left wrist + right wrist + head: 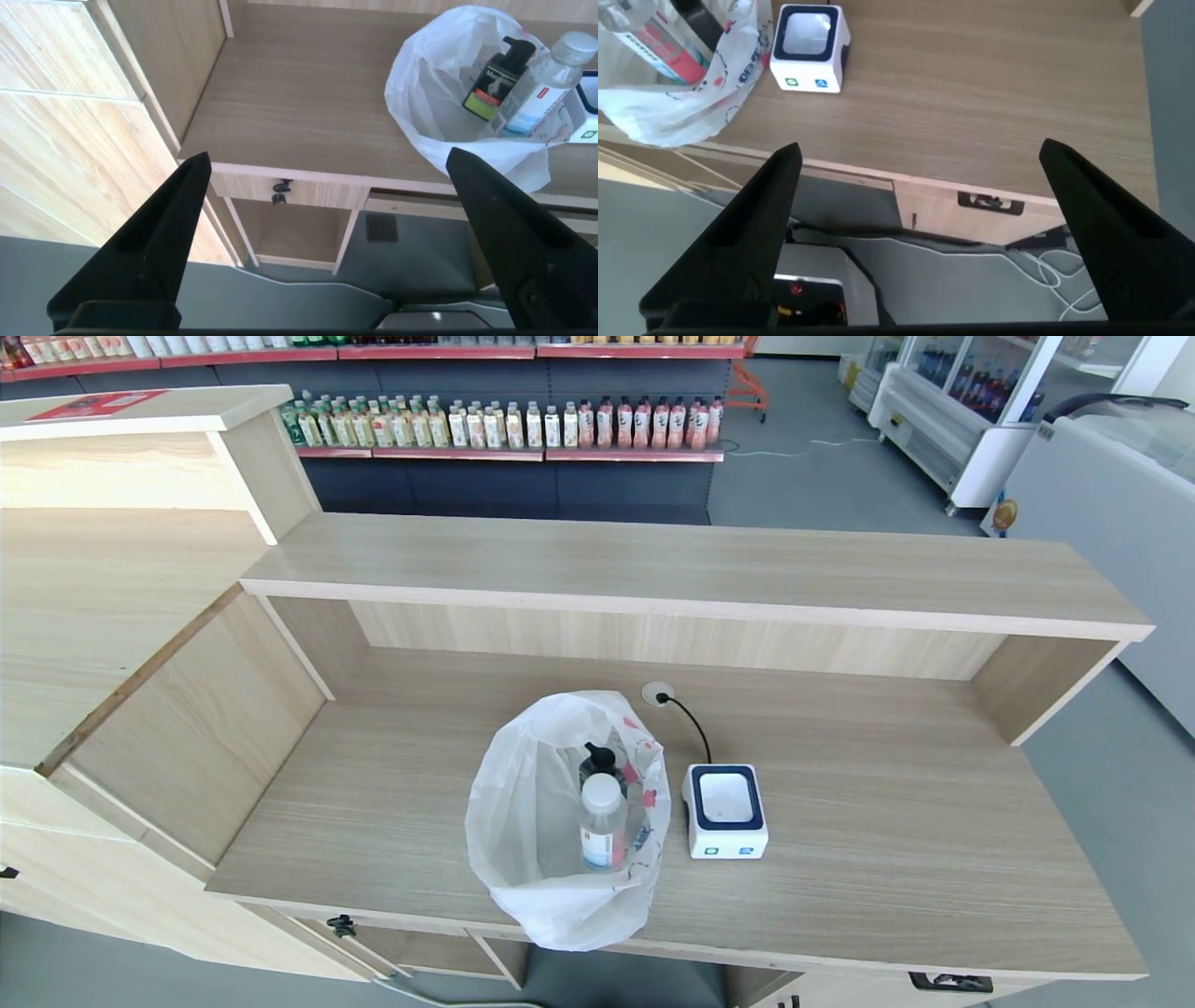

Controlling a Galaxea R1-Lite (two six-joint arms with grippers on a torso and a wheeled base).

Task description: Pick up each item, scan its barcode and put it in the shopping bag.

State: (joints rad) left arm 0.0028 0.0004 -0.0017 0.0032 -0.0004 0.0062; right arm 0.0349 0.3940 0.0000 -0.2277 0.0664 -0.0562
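Left gripper (pixel 327 157), right gripper (pixel 920 147) spread wide, empty. Shopping bag (pixel 509 831) flimsy, slippery film, weighted by bottles (pixel 602 823); grip rim.

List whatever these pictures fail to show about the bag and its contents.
Head view: the wall of the translucent white plastic shopping bag veils the lower parts of the clear white-capped bottle and black pump bottle.
Right wrist view: the frame edge cuts off the bag.
Barcodes: too small anywhere.
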